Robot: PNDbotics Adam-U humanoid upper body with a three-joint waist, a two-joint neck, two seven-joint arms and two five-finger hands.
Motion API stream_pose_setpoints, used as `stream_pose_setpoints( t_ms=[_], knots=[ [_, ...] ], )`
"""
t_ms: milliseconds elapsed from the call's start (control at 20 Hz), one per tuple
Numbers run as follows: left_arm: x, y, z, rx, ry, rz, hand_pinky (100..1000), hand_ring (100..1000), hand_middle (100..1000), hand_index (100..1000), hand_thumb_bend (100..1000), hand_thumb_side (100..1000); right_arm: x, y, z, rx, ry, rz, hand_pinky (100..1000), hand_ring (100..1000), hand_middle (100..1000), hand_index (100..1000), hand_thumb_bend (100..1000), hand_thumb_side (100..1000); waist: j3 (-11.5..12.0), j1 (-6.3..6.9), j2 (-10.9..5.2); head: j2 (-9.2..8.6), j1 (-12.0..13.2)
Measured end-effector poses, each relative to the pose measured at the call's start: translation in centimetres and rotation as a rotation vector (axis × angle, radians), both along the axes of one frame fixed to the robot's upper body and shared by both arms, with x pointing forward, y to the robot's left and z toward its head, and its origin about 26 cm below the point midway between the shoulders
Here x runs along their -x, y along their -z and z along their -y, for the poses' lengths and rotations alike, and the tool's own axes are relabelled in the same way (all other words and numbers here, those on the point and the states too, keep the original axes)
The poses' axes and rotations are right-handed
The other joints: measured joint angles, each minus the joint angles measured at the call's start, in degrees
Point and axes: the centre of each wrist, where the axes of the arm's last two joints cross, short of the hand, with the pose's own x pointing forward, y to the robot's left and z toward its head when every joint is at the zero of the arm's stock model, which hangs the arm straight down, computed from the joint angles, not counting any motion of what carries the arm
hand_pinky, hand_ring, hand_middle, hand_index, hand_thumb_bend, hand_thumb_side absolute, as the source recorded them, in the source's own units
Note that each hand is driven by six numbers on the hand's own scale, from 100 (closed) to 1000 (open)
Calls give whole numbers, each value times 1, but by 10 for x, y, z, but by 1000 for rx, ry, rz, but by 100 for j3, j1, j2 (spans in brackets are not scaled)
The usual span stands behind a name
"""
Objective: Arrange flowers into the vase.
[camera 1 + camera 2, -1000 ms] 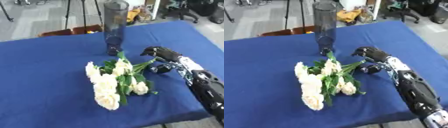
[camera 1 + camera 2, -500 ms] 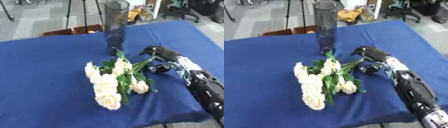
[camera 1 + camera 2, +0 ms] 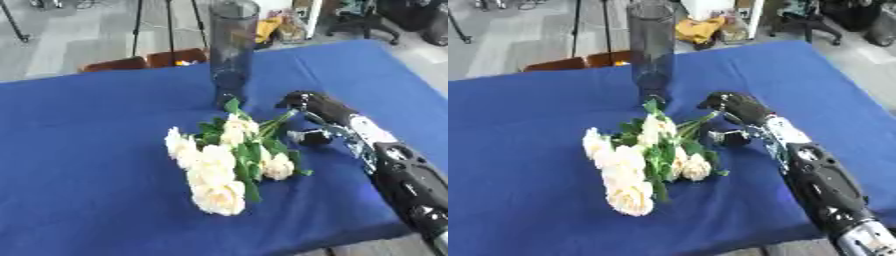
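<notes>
Lying: one flower bunch (image 3: 223, 162); standing: one vase (image 3: 232, 47), right hand (image 3: 308, 107) beside.

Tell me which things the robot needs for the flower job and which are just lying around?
Needed:
white flowers, lying on the blue table
tall vase
right hand, at the stems

Just around:
brown chair
yellow thing on the floor
</notes>
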Motion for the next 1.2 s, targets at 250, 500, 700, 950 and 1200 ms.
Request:
stream_pose_setpoints(
  t_ms=[250,500,700,950,1200],
  knots=[
    [0,0,0,0,0,0,493,539,511,690,401,771,-1,3,-4,11,-12,2,790,838,697,841,146,274,18,15,0,0,-15],
    [0,0,0,0,1,0,494,539,510,690,402,771,-2,4,-5,40,-24,-3,791,838,702,840,226,177,17,15,0,0,-17],
    [0,0,0,0,1,1,494,539,510,690,403,770,-2,4,-5,56,-27,-8,791,838,707,840,261,133,-15,15,0,0,-17],
    [-1,-1,1,0,2,4,494,539,510,690,403,770,-2,4,-4,67,-28,-8,791,838,709,841,271,117,-22,15,0,0,-15],
    [-1,-1,1,0,3,4,494,538,510,690,402,769,-4,3,-4,73,-25,-9,790,838,705,842,274,118,-11,15,0,0,-13]
  ],
)
